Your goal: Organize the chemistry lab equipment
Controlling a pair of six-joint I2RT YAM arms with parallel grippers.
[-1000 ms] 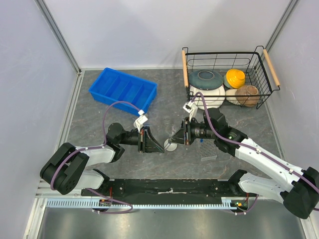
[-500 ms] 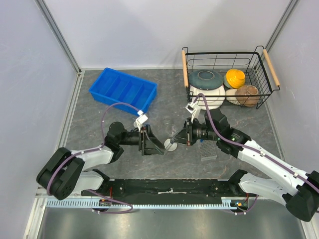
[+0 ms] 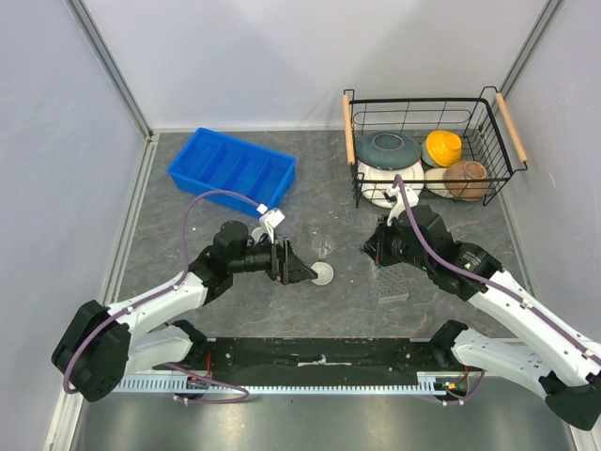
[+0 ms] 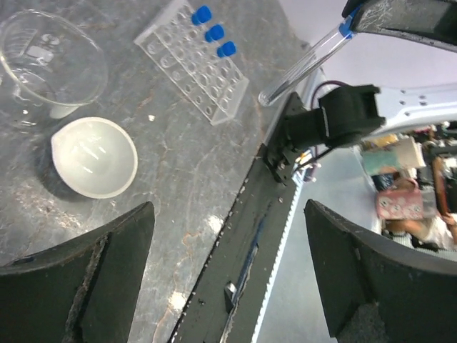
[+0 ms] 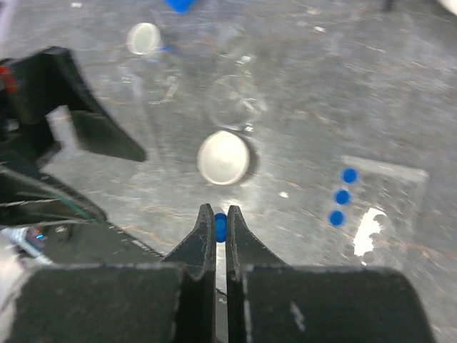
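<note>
My right gripper [image 5: 221, 214] is shut on a blue-capped clear tube [image 5: 221, 229], held above the table; in the left wrist view that tube [image 4: 303, 66] slants down from the right gripper [image 4: 357, 25]. Below sit a white round dish [image 3: 322, 273], a clear glass beaker [image 3: 322, 246] just behind it, and a clear plastic tube rack [image 3: 392, 285] holding three blue-capped tubes [image 4: 214, 32]. My left gripper [image 3: 299, 272] stands open and empty just left of the dish [image 4: 94, 157]. A tiny white cup [image 5: 143, 38] stands further back.
A blue divided tray [image 3: 232, 169] lies at the back left. A black wire basket [image 3: 427, 141] with ceramic bowls stands at the back right. A black rail [image 3: 319, 355] runs along the near table edge between the arm bases.
The left gripper opened and let go of the tube. The right gripper closed on it and drew back to the right, away from the left gripper.
</note>
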